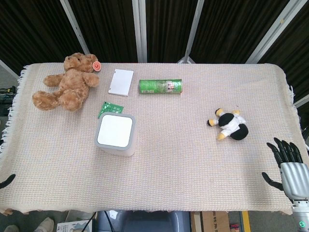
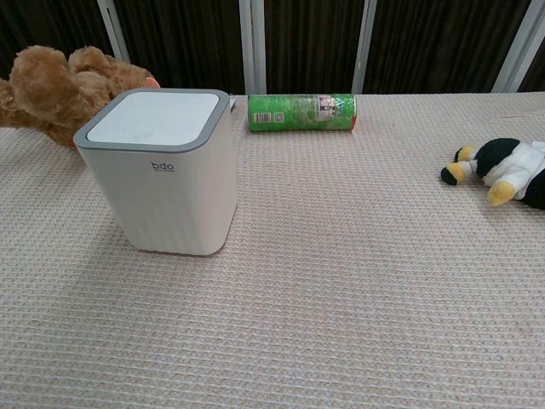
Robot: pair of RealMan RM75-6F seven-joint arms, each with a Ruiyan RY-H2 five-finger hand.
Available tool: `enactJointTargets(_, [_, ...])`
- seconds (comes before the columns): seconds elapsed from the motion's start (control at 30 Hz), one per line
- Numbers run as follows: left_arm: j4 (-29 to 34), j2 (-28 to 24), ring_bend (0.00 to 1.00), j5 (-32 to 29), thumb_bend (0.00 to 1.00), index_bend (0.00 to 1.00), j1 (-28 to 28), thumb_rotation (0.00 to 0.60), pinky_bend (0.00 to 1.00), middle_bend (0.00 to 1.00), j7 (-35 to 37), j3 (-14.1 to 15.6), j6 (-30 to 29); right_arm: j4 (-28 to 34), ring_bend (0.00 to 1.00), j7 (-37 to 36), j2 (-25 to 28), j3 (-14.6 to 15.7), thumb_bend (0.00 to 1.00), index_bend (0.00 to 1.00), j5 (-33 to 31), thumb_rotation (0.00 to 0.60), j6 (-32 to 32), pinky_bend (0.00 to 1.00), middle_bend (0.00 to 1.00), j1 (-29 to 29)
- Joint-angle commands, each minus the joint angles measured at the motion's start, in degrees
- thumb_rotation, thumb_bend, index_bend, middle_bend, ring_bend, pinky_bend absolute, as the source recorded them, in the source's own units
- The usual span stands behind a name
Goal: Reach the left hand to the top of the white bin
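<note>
The bin (image 1: 115, 135) stands on the desk (image 1: 183, 159), on the left side and a bit near. It is white with a grey rim, and its flat lid is shut. So you cannot see if anything is inside it.

The left robot hand (image 1: 7, 181) only peeks in at the left edge of the head view, down by the near edge of the desk. Just a dark tip shows. I cannot tell if it is open or closed, or if it holds anything. It is well apart from the bin.

To do this step well, I think the left robot hand should lift up first, higher than the lid. Then it should go right and a little far, until it is over the middle of the white top. It should come down slowly and flat, so it does not push the bin over.

The green packet (image 1: 111, 108) lies just behind the bin, and the teddy (image 1: 67, 84) sits further back on the left. Going in from the near side keeps clear of both.

The right robot hand (image 1: 288, 164) rests at the near right corner with its fingers spread. It holds nothing.
</note>
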State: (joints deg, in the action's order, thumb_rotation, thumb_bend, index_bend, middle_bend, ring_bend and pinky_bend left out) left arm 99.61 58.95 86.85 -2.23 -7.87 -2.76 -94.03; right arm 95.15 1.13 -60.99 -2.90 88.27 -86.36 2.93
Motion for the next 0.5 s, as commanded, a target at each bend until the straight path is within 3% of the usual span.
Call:
enactJointTargets(0.03, [-0.01, -0.03, 0.01, -0.19, 0.15, 0.12, 0.0, 0.6, 0.11, 0.11, 0.08, -0.09, 0.02, -0.09, 0.02, 0.1, -0.09, 0.03, 0.22, 0.15, -0.1, 0.6, 0.2, 0.0, 0.06, 0.08])
enactJointTargets(0.5, [-0.01, 0.01, 0.02, 0.49, 0.15, 0.12, -0.14, 0.6, 0.11, 0.11, -0.14, 0.3, -0.07, 0.05, 0.02, -1.32, 0.56, 0.08, 0.22, 0.15, 0.54, 0.6, -0.99, 0.0, 0.06, -0.4])
